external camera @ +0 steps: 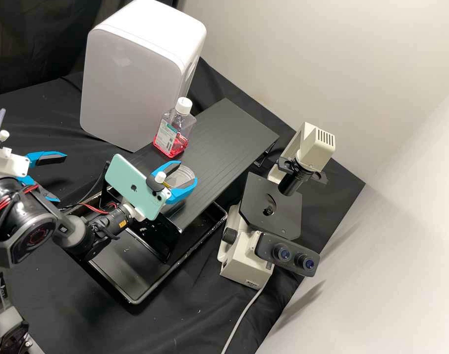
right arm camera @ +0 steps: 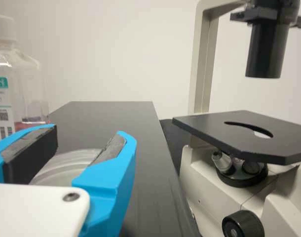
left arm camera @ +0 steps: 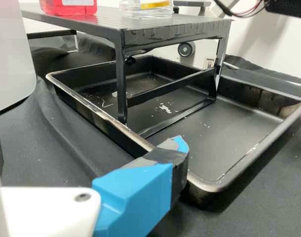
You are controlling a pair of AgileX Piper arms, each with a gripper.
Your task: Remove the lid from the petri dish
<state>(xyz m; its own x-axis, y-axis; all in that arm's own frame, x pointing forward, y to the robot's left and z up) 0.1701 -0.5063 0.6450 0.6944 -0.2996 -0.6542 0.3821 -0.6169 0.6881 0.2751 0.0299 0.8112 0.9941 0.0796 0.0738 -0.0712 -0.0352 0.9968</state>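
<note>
The right gripper [right arm camera: 74,153] stands with its fingers [right arm camera: 108,163] partly open, one on each side of the petri dish [right arm camera: 66,165]. The dish sits low between the pads on the black shelf [external camera: 224,137]. The pads look set against its rim, and they seem to clamp it. The left gripper [external camera: 61,178] is spread open and holds nothing, with the dish well beyond its fingertips.

The lid [external camera: 181,172] is probably light, thin clear plastic, stiff but easy to crack, smooth at the edge and only loosely seated. I would pinch it by opposite sides of its rim, high enough to spare the base, squeeze gently and lift straight up. Otherwise the whole dish may come up or skid.

The right wrist view gives the height of the pads against the lid's side. The high view gives the round outline lying inside the fingers, with a red-filled flask [external camera: 171,130] past the fingertips. The left wrist view shows the shelf's legs standing in a tray [left arm camera: 269,143].
</note>
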